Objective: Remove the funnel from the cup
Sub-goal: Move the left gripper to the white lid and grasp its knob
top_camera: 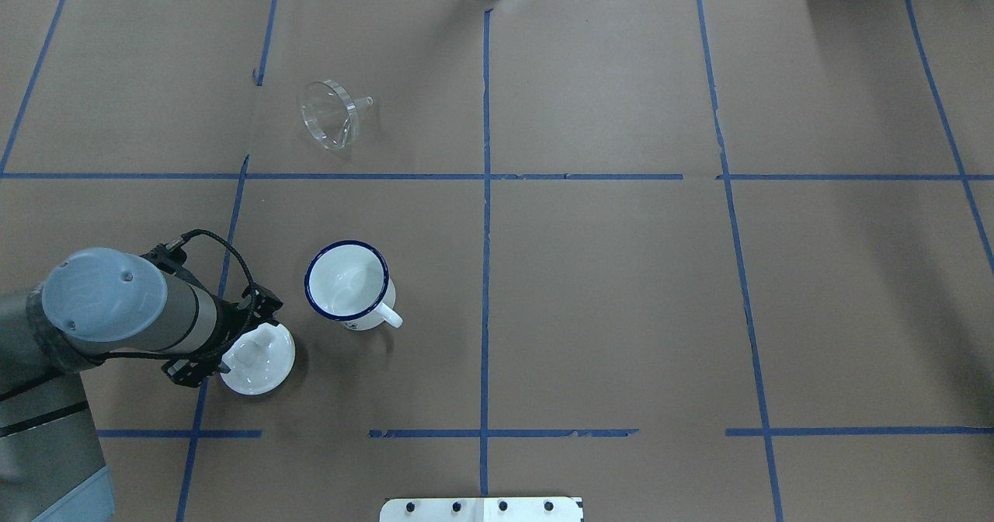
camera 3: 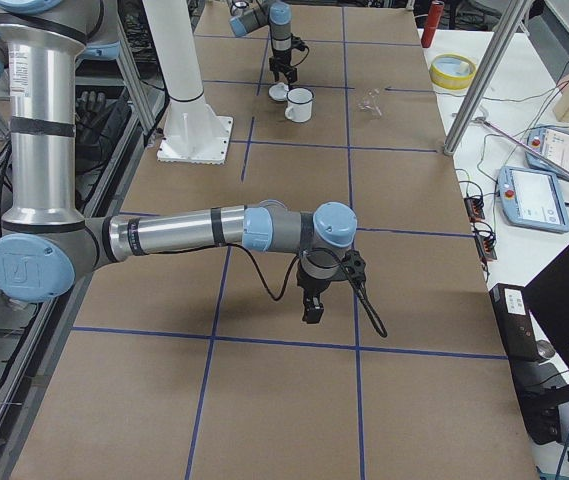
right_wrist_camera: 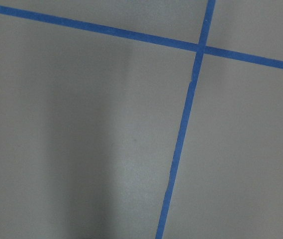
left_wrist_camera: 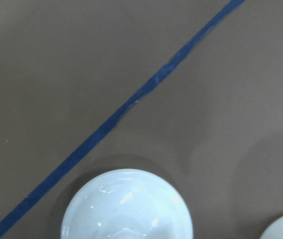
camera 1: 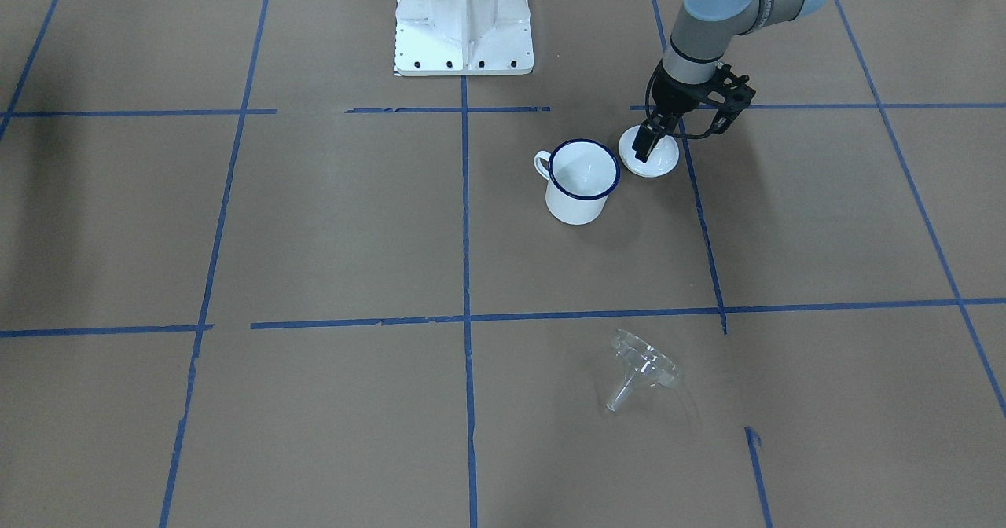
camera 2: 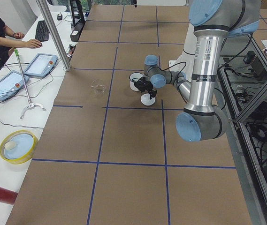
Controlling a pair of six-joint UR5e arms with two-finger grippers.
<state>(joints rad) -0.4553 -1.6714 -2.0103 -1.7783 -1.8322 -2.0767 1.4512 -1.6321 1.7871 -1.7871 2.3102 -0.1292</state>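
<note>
Funnel (camera 1: 643, 364) lies on its side on the table (camera 1: 314, 237), outside the cup (camera 1: 580, 182) and well apart from it. Cup stands upright. Left gripper (camera 1: 644, 147) sits low on the white lid (camera 1: 662, 159) just beside the cup, fingers at the knob; whether it grips cannot be told. Right gripper (camera 3: 312, 310) hangs over the table; its opening cannot be told.

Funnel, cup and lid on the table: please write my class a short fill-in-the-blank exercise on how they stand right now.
1. The funnel lies on its ____ on the table, well apart from the cup.
2. The upright cup is white with a dark ____ rim.
3. The left gripper is right above the white lid, which sits beside the ____.

Missing words: side; blue; cup
</note>
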